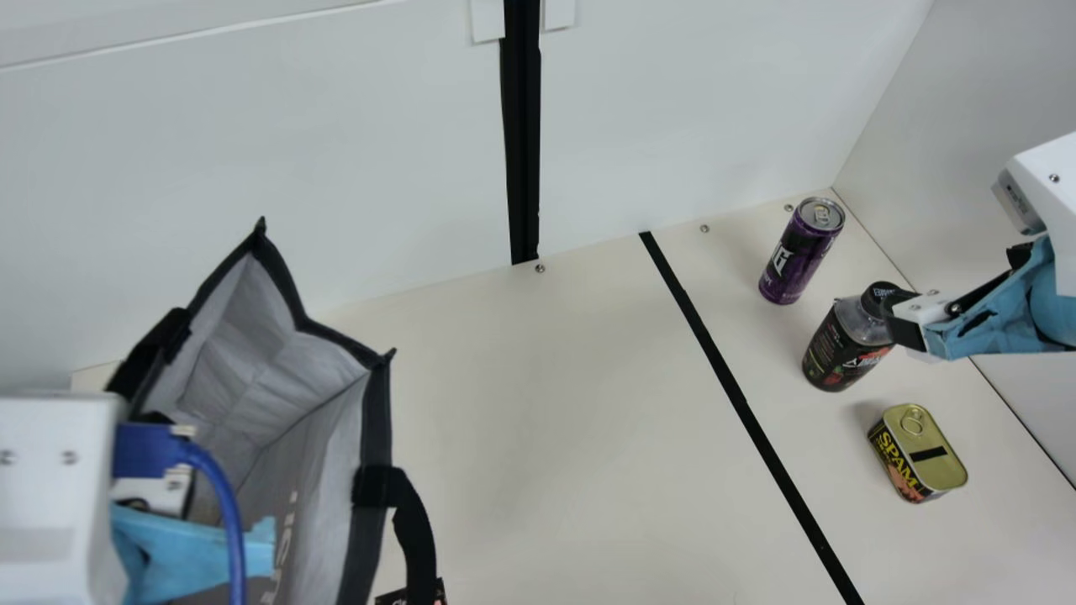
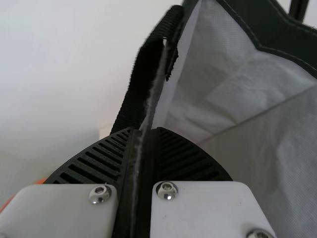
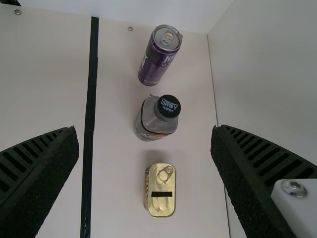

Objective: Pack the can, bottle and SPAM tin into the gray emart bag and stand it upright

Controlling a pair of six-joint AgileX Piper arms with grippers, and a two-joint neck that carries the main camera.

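From my neck, main view slants down across the table (image 1: 546, 420); left wrist view shares the bag (image 1: 227, 378), close up; right wrist view, from above, shares can (image 1: 799, 252), bottle (image 1: 836, 349), SPAM tin (image 1: 916, 454).

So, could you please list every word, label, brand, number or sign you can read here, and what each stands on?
"SPAM", on the side of the tin.
Can: lettering turned partly away, no whole word readable.
Bottle: label and cap print too small to read surely.
Bag: letters on its wall partly hidden, unreadable.
Dark item beside it: print cut off, unreadable.
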